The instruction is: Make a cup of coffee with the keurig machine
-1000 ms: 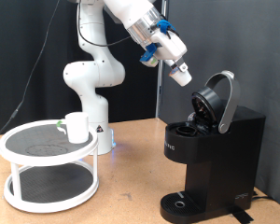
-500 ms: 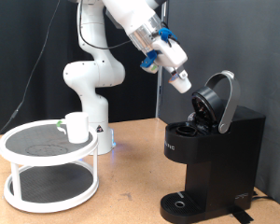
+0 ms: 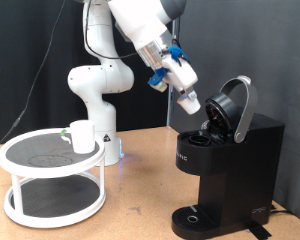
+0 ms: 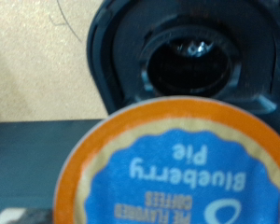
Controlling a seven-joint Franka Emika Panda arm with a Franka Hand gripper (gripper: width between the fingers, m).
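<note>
Lowered toward the keurig machine, open-lidded, the claw pinches a coffee pod.

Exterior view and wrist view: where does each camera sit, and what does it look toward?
Exterior view: off the arm, slightly above the table, facing the arm, the gripper holding a coffee pod above the open keurig machine, and the cup on a white stand.
Wrist view: on the hand, looking past the pod into the machine's chamber; a fingertip shows at the lower left edge.
Shared: pod and machine.
</note>
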